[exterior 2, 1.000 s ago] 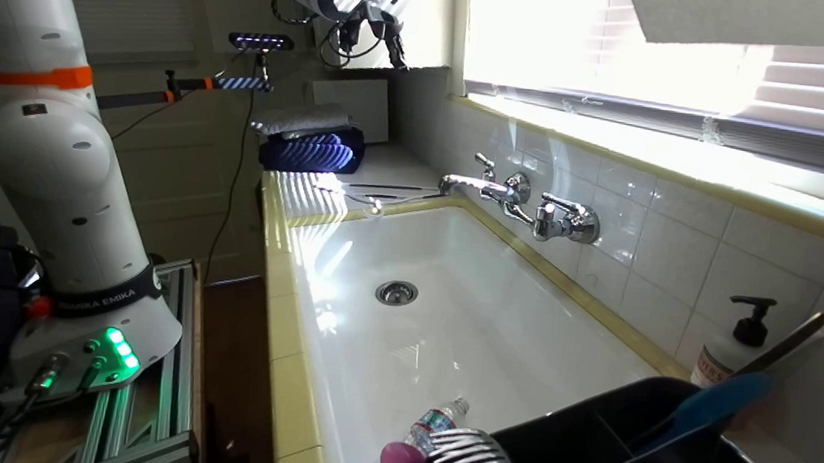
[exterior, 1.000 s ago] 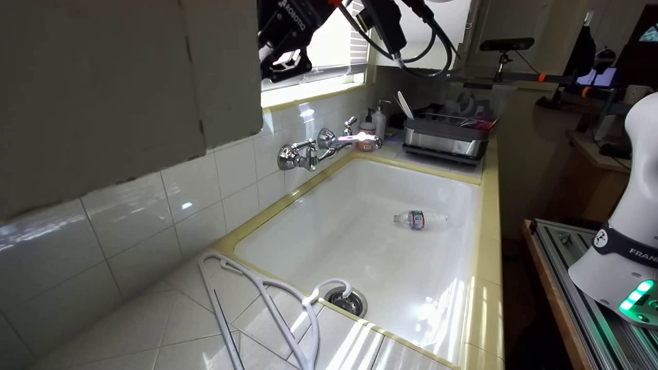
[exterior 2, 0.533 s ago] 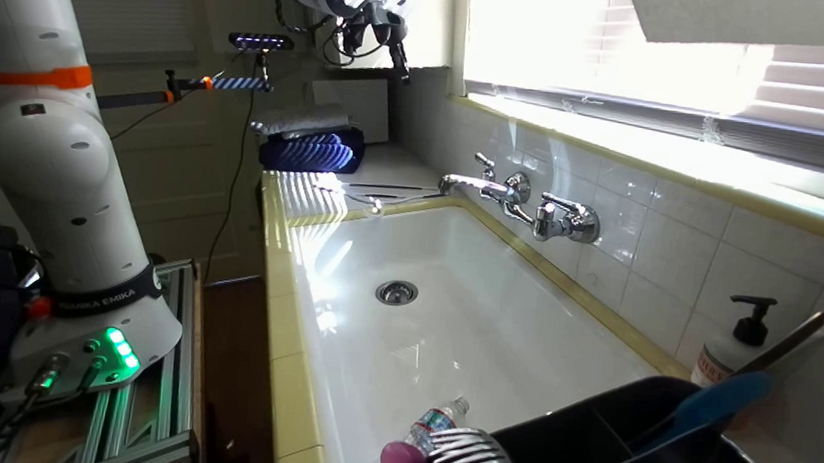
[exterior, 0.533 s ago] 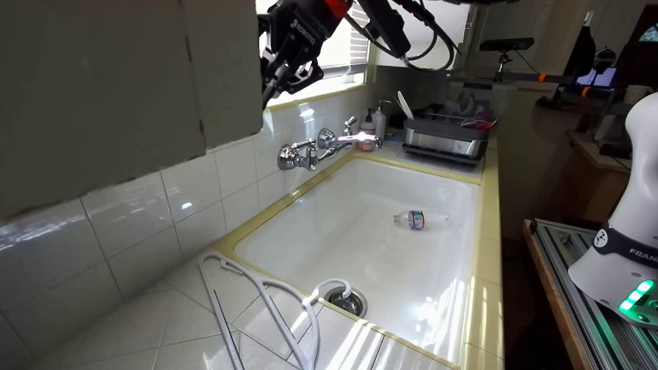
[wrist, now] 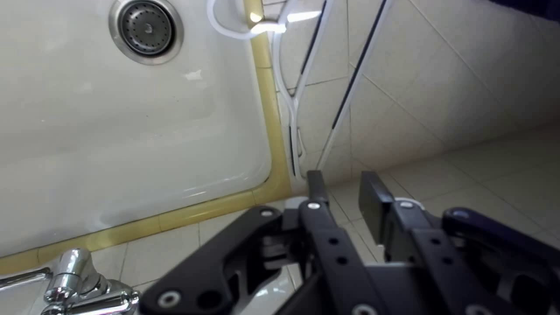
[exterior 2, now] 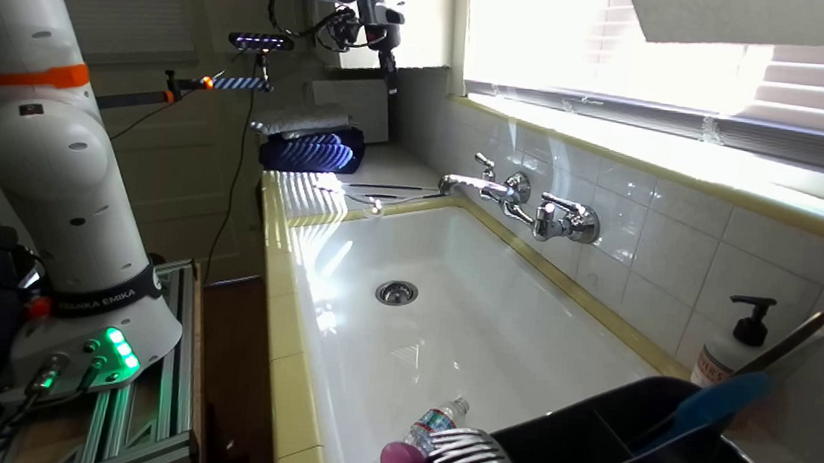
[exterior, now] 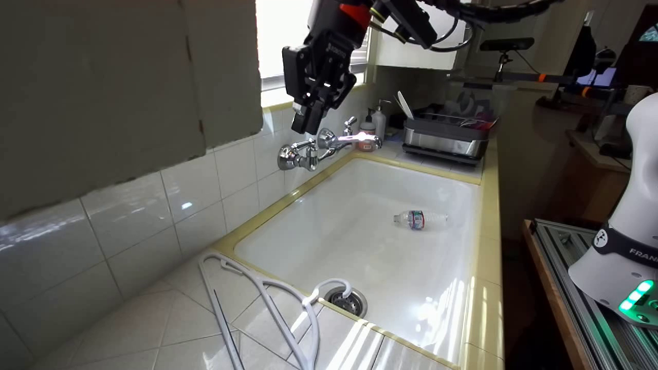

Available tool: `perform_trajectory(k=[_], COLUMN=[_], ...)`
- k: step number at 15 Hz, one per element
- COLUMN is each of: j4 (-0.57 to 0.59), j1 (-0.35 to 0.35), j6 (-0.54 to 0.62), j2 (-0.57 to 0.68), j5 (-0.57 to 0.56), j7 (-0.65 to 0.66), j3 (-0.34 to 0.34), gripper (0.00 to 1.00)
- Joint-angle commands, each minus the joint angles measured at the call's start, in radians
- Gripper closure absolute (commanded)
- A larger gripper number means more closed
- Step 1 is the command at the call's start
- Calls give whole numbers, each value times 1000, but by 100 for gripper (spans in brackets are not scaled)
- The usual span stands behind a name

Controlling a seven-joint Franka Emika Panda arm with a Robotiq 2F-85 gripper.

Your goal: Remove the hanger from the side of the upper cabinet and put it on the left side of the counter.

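The pale wire hanger (exterior: 310,300) lies flat on the white tiled counter (exterior: 128,329), beside the sink's drain end, with its hook over the yellow edging above the basin. It also shows in the wrist view (wrist: 294,105) and, small, in an exterior view (exterior 2: 374,200). The white upper cabinet (exterior: 103,103) is at the upper left in an exterior view and behind my gripper in an exterior view (exterior 2: 427,16). My gripper (exterior: 308,103) is high near the window wall, apart from the hanger and pointing downward. In the wrist view its fingers (wrist: 341,183) are parted with nothing between them.
The chrome faucet (exterior: 354,139) juts from the tiled wall below my gripper. The sink basin (exterior: 318,241) holds a plastic bottle (exterior: 416,220). A dish rack (exterior: 444,136) and soap bottles (exterior: 379,121) stand at one end, folded cloths (exterior 2: 315,148) at the other.
My gripper has moved out from beside the upper cabinet, lowered, and turned to point more steeply down. The hanger has stayed in place on the counter.
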Motion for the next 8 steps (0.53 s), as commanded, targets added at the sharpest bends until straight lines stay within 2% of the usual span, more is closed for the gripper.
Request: perform_trajectory(k=[1, 6, 8], j4=[0, 0, -2], j1=[-7, -10, -13], j6=[-125, -228, -259], j2=[-32, -64, -78], j5=[-48, -88, -110], j7=[-44, -93, -107], j3=[2, 4, 6], gripper=[42, 5, 0])
